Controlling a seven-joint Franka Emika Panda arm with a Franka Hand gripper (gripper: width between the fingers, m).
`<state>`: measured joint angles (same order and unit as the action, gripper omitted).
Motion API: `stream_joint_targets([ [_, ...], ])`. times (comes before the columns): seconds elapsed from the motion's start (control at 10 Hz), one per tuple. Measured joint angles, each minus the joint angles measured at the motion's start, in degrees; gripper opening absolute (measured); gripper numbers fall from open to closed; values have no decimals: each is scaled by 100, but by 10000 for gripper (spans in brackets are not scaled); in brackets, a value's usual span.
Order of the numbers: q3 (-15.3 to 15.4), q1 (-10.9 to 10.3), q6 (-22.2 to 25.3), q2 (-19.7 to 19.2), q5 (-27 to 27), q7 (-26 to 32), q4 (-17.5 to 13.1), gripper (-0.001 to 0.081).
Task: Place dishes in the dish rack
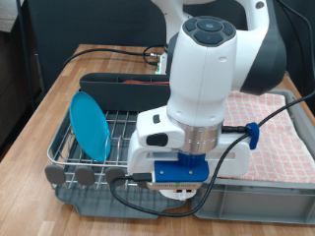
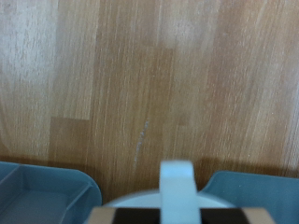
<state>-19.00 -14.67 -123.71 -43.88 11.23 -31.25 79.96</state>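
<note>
The light-blue plate (image 1: 91,123) stands on edge in the dish rack (image 1: 65,149), at the exterior view's left. My gripper (image 1: 183,193) hangs low at the exterior view's bottom centre, over the front rims of the rack and the tub, mostly hidden by the hand. A white mug (image 1: 169,194) peeks out under it. In the wrist view the mug's round rim (image 2: 135,198) sits right at my gripper (image 2: 176,202), with the handle held between the fingers (image 2: 176,179), above bare wooden table. The wooden spoon does not show.
A grey tub (image 1: 271,187) with pink checked cloth (image 1: 281,128) stands to the rack's right in the exterior view. The rack's tall back compartment (image 1: 118,84) lies behind the plate. Black cables (image 1: 103,49) cross the wooden table (image 1: 54,84) at the back.
</note>
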Motion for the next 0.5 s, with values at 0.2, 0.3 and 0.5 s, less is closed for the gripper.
stream_joint_targets([
  [0.2, 67, 74, 122, -63, 1, 79, -100, 249],
  [0.3, 101, 105, 182, -89, 1, 108, -160, 249],
  [0.5, 206, 185, 567, -111, 18, 179, -356, 435],
])
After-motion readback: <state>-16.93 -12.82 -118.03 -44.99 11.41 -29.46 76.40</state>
